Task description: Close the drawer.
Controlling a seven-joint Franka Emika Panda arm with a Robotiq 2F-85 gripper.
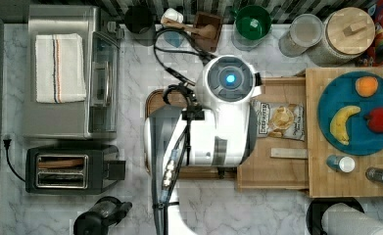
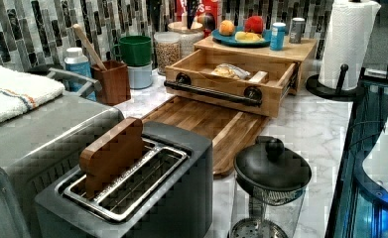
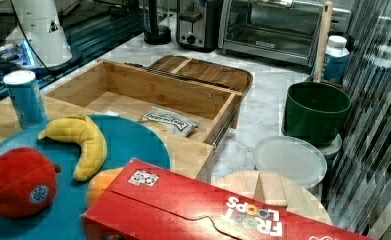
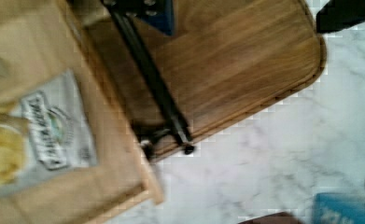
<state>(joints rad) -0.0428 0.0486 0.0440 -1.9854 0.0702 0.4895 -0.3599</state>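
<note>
The drawer (image 1: pixel 277 169) stands pulled out from under the thick pale slab (image 1: pixel 326 183), toward the top view's left. It is a shallow light-wood box (image 2: pixel 216 62) with a thin black bar handle (image 2: pixel 209 94) across its front. A bag of chips (image 1: pixel 279 120) lies inside it on the pale bottom (image 3: pixel 118 102). My white arm (image 1: pixel 218 122) hangs over the drawer's front end in the top view. In the wrist view the handle (image 4: pixel 152 84) runs close past a blue part of my gripper (image 4: pixel 157 13), above the dark tray (image 4: pixel 236 60).
A dark brown tray (image 2: pixel 206 124) lies on the marble in front of the drawer. A toaster (image 1: pixel 66 169), a toaster oven (image 1: pixel 66 73) and a glass press (image 1: pixel 98 220) fill the top view's left. A blue fruit plate (image 1: pixel 358 142) sits on the slab.
</note>
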